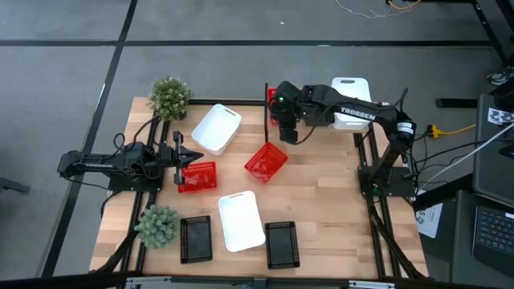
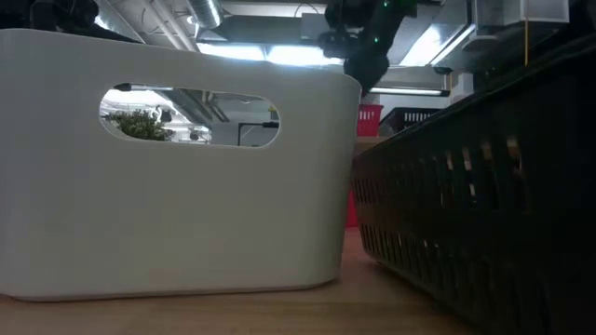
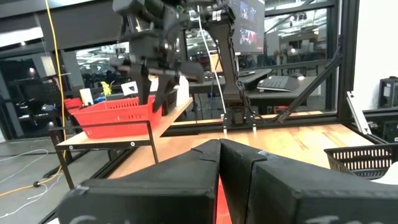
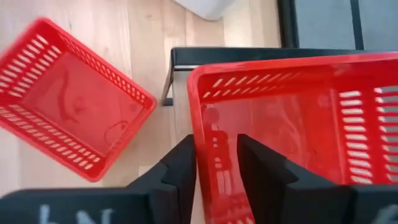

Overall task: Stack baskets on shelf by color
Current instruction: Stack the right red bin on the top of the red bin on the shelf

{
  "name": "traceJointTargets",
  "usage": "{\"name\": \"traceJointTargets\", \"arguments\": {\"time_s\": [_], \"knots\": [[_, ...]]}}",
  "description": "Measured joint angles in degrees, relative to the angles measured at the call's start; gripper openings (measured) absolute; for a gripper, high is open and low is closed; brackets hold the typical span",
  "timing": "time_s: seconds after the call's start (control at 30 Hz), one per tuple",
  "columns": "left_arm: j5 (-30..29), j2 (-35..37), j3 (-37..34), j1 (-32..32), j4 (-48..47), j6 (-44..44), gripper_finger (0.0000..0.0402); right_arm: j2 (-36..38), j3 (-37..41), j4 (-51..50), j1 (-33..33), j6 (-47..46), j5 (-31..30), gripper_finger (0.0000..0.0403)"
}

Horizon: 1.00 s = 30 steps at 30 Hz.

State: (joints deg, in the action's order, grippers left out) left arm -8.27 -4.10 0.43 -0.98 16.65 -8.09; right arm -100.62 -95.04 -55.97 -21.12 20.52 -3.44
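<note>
Red basket (image 4: 292,124) on shelf (image 4: 224,56) at table's far edge, right gripper (image 4: 216,163) letting go of its wall. Three red baskets, three white, three black visible. Left gripper (image 1: 178,158) closed above red basket at left edge (image 1: 198,177), long axis across table.

Three red baskets (image 1: 266,160), three white baskets (image 1: 216,128), three black baskets (image 1: 196,239), two plants (image 1: 169,97).

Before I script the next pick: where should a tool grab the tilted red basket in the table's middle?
Probably by one long mesh wall of the red basket, coming straight down from above. It sits open side up, rotated diagonally and clear of its neighbours, so the thin rim is exposed; turn the tool to match that diagonal.
</note>
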Motion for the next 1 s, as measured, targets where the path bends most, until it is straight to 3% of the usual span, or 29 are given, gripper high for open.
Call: {"name": "traceJointTargets", "arguments": {"time_s": [0.2,0.3,0.43,0.5,0.57,0.73,1.0], "knots": [[0.0,0.0,0.0,0.0,-0.6,0.0,0.0,0.0,-7.5,-8.7,2.1,-7.4,0.5,0.0117],[0.0,0.0,0.0,0.0,-0.6,0.0,0.0,0.1,-10.4,-11.1,4.0,-13.6,4.9,0.0117],[0.0,0.0,0.0,0.0,-0.7,0.0,0.0,0.2,-8.6,-4.8,8.5,-15.8,17.2,0.0117],[0.0,0.0,0.0,0.0,-0.7,0.0,0.0,0.2,-4.7,2.4,11.9,-17.0,18.7,0.0117],[0.0,0.0,0.0,0.0,-0.7,0.0,0.0,0.1,-0.2,9.6,15.3,-17.5,15.5,0.0117],[0.0,0.0,0.0,0.0,-0.7,0.4,0.0,0.1,12.8,24.4,21.3,-23.6,-0.1,0.0117],[0.0,0.0,0.0,0.0,-0.7,0.5,0.0,0.0,27.6,41.1,24.7,-35.8,-3.9,0.0117]]}}
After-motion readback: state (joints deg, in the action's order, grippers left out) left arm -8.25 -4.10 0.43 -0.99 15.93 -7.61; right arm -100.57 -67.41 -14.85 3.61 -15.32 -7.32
